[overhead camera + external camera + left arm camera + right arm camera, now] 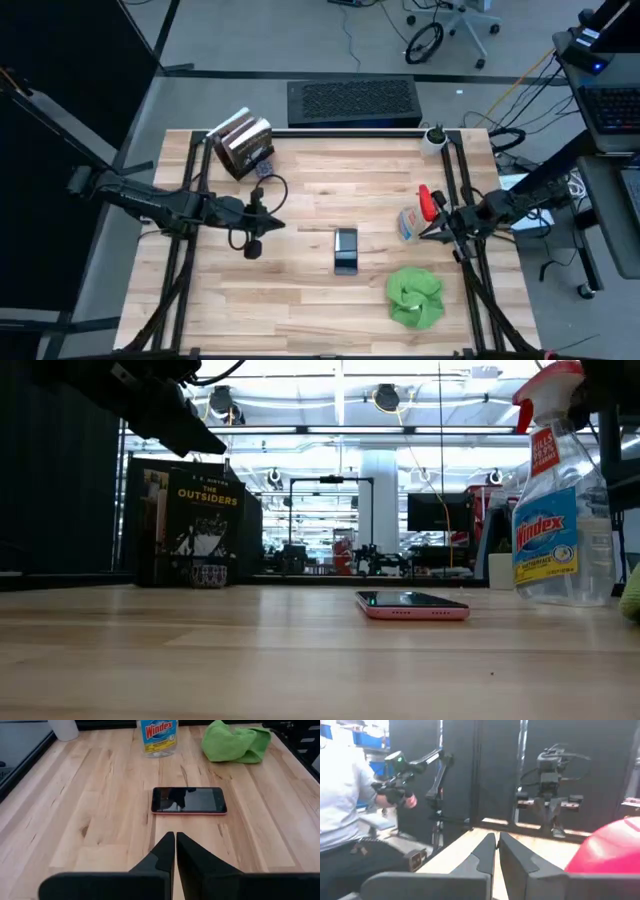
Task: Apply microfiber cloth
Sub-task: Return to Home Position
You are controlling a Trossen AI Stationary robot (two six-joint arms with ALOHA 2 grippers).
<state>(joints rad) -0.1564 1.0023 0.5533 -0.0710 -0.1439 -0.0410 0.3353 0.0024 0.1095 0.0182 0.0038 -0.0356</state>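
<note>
I see the left gripper (175,842) closed on nothing, its arm stretched level over the light wooden table (300,310). The right gripper (497,845) is likewise closed, empty. The crumpled bright green microfiber cloth (415,297) lies near it, apart from the flat pink-edged phone (345,250).

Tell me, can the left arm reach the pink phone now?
Probably yes: the left gripper points straight at the pink phone, with only bare wooden table between them. Its fingers are shut.
</note>
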